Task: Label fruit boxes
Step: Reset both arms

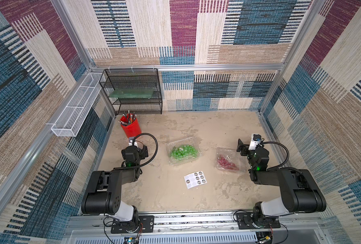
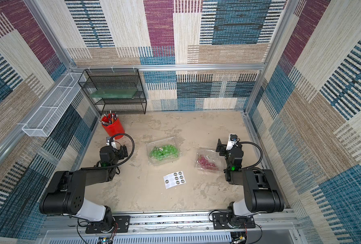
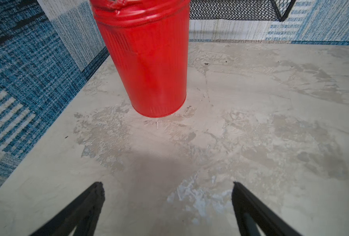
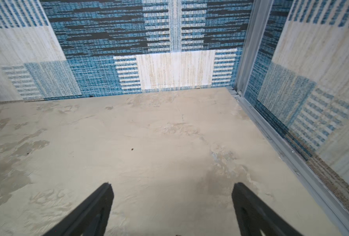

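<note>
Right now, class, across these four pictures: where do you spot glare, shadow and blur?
In a top view, glare streaks the clear lids of the green grape box and red grape box; left wrist view, a shadow darkens the table near the red pencil cup; right wrist view, the wall looks smeared.

Lab cell: aluminium frame (image 1: 196,67), carpet walls (image 1: 183,25)
</note>
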You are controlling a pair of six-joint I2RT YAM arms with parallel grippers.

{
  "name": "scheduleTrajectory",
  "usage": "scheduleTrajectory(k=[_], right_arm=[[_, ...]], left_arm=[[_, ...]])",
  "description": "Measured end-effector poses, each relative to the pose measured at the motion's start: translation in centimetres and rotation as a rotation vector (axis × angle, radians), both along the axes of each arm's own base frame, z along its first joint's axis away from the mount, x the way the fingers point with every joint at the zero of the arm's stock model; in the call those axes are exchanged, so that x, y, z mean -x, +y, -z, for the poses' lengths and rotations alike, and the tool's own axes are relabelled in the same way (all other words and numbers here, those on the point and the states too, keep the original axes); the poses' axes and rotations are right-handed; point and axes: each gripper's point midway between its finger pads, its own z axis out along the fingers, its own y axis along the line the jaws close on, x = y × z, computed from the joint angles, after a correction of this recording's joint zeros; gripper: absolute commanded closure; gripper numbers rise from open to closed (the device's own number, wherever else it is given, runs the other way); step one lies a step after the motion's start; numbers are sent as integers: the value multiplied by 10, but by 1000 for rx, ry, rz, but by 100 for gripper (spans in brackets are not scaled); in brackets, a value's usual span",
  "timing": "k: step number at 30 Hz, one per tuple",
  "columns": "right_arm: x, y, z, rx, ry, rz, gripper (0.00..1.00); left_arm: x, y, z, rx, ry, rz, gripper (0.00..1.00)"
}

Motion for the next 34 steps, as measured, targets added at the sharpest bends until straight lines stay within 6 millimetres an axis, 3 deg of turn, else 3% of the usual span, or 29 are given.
scheduleTrajectory(k=[3,11,34], right_arm=[[0,5,2,-5,11,-25,5],[0,4,3,-6,14,-24,5],[0,5,3,-6,13,-26,5]], left_arm=[[-5,-12,0,25,7,76,1],[-4,-19,2,39,22,127,1],[-5,-20,3,37,25,131,1]])
